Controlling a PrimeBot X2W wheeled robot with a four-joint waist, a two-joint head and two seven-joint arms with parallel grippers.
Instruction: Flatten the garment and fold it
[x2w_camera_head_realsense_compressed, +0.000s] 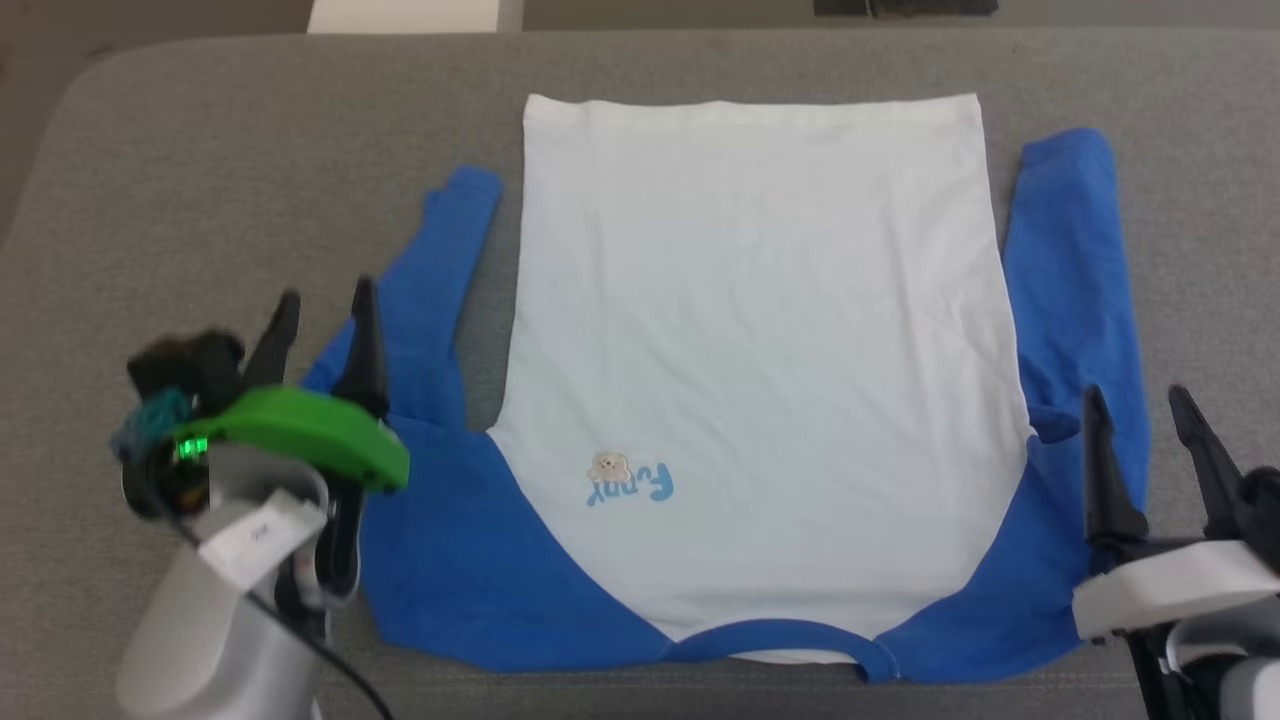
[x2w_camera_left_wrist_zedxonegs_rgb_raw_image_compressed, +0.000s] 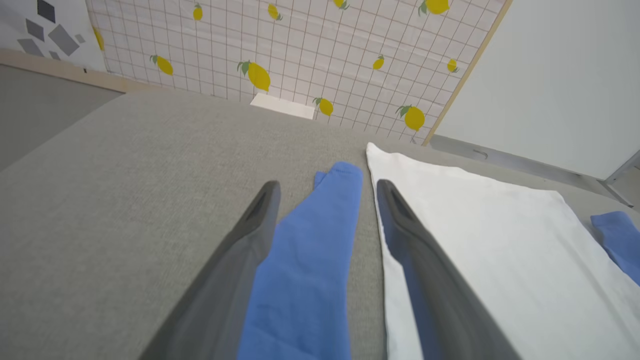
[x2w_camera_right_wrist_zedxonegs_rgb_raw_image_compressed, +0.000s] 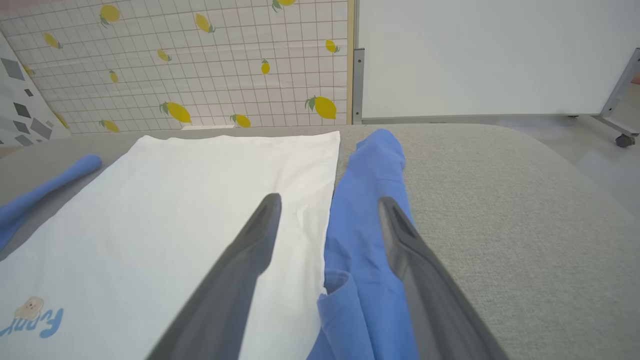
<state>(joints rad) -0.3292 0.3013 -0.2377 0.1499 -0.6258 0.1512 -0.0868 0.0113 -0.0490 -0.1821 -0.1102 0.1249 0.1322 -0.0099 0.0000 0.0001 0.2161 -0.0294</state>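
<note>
So the garment (x2w_camera_head_realsense_compressed: 760, 350) was lying spread out flat on the gray padded surface (x2w_camera_head_realsense_compressed: 250, 150), front side up, with the blue neckband (x2w_camera_head_realsense_compressed: 780, 635) at the edge nearest the robot and the white hem at the far end. The little animal-face print (x2w_camera_head_realsense_compressed: 630, 480) with blue lettering read upside down from the head camera. Both blue sleeves were lying alongside the white body, the left sleeve (x2w_camera_head_realsense_compressed: 430, 300) angled out a bit, the right sleeve (x2w_camera_head_realsense_compressed: 1070, 280) running pretty much straight. The left gripper (x2w_camera_head_realsense_compressed: 325, 292) sat over the left sleeve near the shoulder, fingers spread wide with nothing pinched between them; in its wrist view the sleeve ran right up the gap between the fingers (x2w_camera_left_wrist_zedxonegs_rgb_raw_image_compressed: 250, 225). The right gripper (x2w_camera_head_realsense_compressed: 1138, 395) was the same deal over the right sleeve, wide apart and holding nothing. Neither set of tips was actually touching the cloth; both were well above it. A lemon-pattern wall panel (x2w_camera_left_wrist_zedxonegs_rgb_raw_image_compressed: 300, 40) stood behind the surface.
</note>
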